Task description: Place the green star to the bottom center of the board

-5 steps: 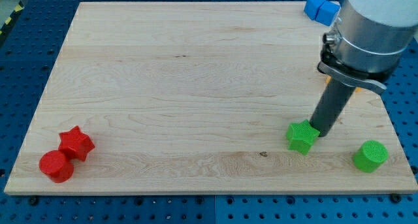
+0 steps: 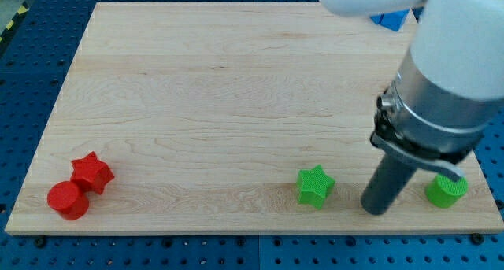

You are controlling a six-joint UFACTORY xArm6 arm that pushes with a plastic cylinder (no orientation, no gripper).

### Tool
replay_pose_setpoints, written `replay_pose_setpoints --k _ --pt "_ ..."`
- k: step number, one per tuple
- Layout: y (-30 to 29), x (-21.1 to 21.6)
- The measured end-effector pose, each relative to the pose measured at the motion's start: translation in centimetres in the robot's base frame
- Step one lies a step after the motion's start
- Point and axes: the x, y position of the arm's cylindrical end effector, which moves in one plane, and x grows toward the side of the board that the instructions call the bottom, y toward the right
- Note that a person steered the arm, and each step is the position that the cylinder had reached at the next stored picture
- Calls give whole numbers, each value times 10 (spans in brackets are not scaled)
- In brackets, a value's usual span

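The green star (image 2: 315,185) lies near the board's bottom edge, a little right of centre. My tip (image 2: 377,209) stands on the board to the star's right, a short gap from it and not touching it. The rod and the arm's grey body rise above the tip to the view's upper right and hide part of the board there.
A green cylinder (image 2: 446,190) sits at the bottom right, just right of the rod. A red star (image 2: 92,172) and a red cylinder (image 2: 68,200) touch at the bottom left. A blue block (image 2: 391,20) shows partly at the top right. The wooden board (image 2: 220,89) lies on a blue pegboard.
The green star has slid left and slightly down along the bottom of the board. My tip has moved down and slightly left, now right of the star. The arm hides more of the right side.
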Motion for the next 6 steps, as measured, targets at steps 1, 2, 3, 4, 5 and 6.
replay_pose_setpoints --k 1,2,3,4,5,6 --pt "-21 -4" --pt "-38 -32" --pt "-71 -40" --pt "-97 -41" --pt "-76 -38" --pt "-73 -10"
